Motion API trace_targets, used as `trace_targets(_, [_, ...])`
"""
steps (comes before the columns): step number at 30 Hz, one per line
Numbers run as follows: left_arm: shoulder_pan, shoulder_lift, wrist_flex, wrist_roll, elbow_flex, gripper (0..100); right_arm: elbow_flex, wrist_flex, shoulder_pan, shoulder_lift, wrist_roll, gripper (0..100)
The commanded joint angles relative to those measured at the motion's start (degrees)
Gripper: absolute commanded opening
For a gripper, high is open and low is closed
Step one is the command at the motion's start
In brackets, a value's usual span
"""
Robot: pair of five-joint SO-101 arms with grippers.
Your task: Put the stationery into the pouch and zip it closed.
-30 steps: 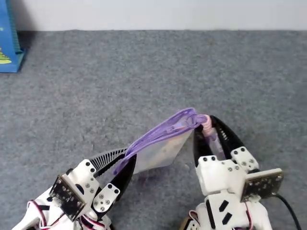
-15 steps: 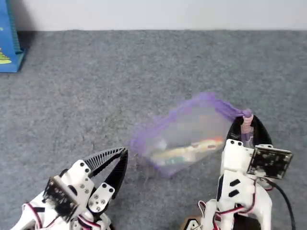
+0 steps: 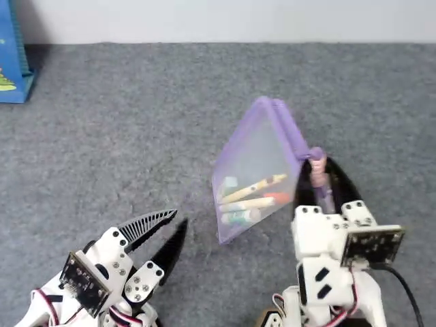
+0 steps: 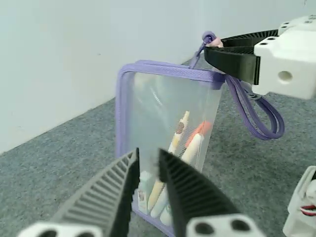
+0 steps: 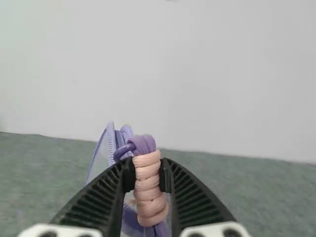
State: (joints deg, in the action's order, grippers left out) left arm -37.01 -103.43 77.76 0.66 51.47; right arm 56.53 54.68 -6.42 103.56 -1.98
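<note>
Pouch [image 3: 253,153] with stationery [image 3: 251,198] inside

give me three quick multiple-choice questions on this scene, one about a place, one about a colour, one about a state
1. Where is the pouch?
A. lying flat, untouched
B. held upright by its pink pull cord, which the right jaws grip
C. clamped between the left jaws

2. What colour is the pouch's trim?
A. purple
B. green
C. red

3. What state are the left jaws in?
A. shut on a pen
B. empty, with a narrow gap between them
C. gripping the pouch's carry loop

Answers:
1. B, as the right wrist view shows the cord pinched between the jaws and the left wrist view shows the pouch standing upright below them.
2. A, as the edging and zip are purple around a clear face.
3. B, as the left wrist view shows a slit between them with nothing in it, short of the pouch.
</note>
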Motion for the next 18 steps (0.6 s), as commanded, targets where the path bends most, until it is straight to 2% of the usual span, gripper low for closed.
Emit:
trace_targets(1, [1.58, -0.26, -0.97, -3.43, -1.89, 19, -6.42, -1.45, -6.11, 0.57, 0.88, 0.7])
trace_targets(8, [10.73, -0.35, -1.14, -7.65, -1.98, 27, -10.46, -1.45, -16.22, 0.57, 0.44, 0.7])
trace_targets(18, [11.08, -0.35, -1.32, -7.82, -2.42, 29, -14.24, -0.84, -17.54, 0.57, 0.35, 0.7])
